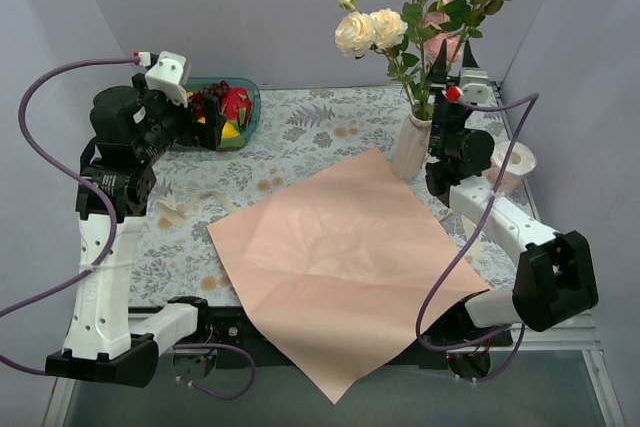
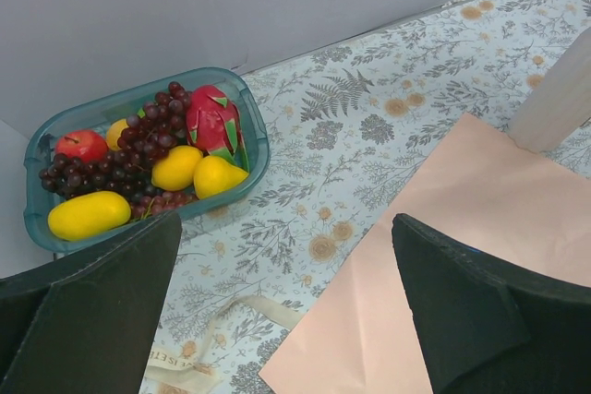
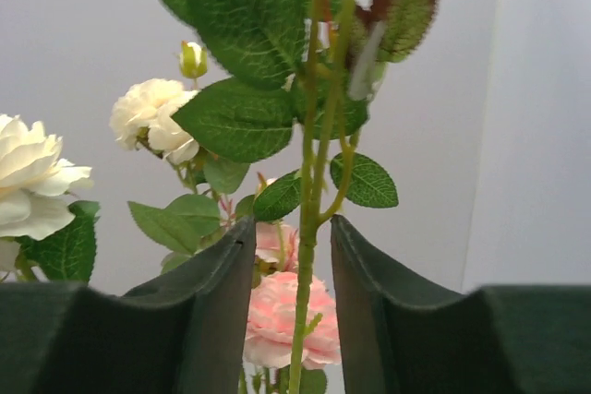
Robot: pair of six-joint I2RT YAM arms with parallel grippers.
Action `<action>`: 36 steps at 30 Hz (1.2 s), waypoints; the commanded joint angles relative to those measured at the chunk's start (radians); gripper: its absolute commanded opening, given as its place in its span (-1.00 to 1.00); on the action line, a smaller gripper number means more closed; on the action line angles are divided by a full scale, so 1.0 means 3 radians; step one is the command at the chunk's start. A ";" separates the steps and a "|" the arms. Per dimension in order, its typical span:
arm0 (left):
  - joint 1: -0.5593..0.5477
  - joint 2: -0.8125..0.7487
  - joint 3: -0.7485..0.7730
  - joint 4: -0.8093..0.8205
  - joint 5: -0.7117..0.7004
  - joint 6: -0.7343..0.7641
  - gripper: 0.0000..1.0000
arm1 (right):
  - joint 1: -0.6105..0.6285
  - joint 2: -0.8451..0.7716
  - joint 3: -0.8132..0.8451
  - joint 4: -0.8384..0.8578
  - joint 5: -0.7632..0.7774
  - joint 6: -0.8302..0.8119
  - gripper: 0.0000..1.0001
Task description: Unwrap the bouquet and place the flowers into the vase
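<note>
- Right fingers (image 3: 217, 292) stood slightly parted, with one thin green stem (image 3: 303, 311) between them that seemed untouched on either side.
- That stem ran upright through the gap, with serrated leaves above it and a pink bloom behind.
- Around it, the flowers (image 1: 400, 22), soft-petalled in cream, pink and peach, stood in the vase (image 1: 411, 147), a narrow-necked off-white ceramic bottle at the far right of the desk (image 1: 320, 127).
- With the right arm much nearer, any retreat probably had to run straight back off the stem.
- Spread wide and empty, the left fingers (image 2: 92, 320) hung near the fruit tray (image 2: 92, 110).
- Creased salmon paper (image 1: 340, 247) lay flat mid-desk, with a cream ribbon (image 1: 185, 209) beside it.
</note>
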 commanded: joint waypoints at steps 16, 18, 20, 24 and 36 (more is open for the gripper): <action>0.0011 -0.0246 -0.0003 0.0023 0.0129 -0.0214 0.96 | 0.0068 -0.0502 0.0229 -0.0931 0.0009 0.0230 0.74; 0.0011 -0.0277 -0.0069 0.0064 0.0134 -0.0214 0.96 | 0.0068 -0.0405 0.0368 -0.1156 -0.0053 0.0220 0.72; 0.0011 -0.0323 -0.0115 0.0085 0.0124 -0.0189 0.96 | 0.0068 -0.0343 0.0526 -0.1355 -0.0114 0.0209 0.71; 0.0011 -0.0369 -0.0217 0.0136 0.0123 -0.0153 0.96 | 0.0068 -0.0312 0.0705 -0.1718 -0.0257 0.0357 0.76; 0.0011 -0.0354 -0.0218 0.0167 0.0195 -0.0163 0.96 | 0.0170 -0.0788 0.0767 -0.3809 -0.0171 0.0981 0.96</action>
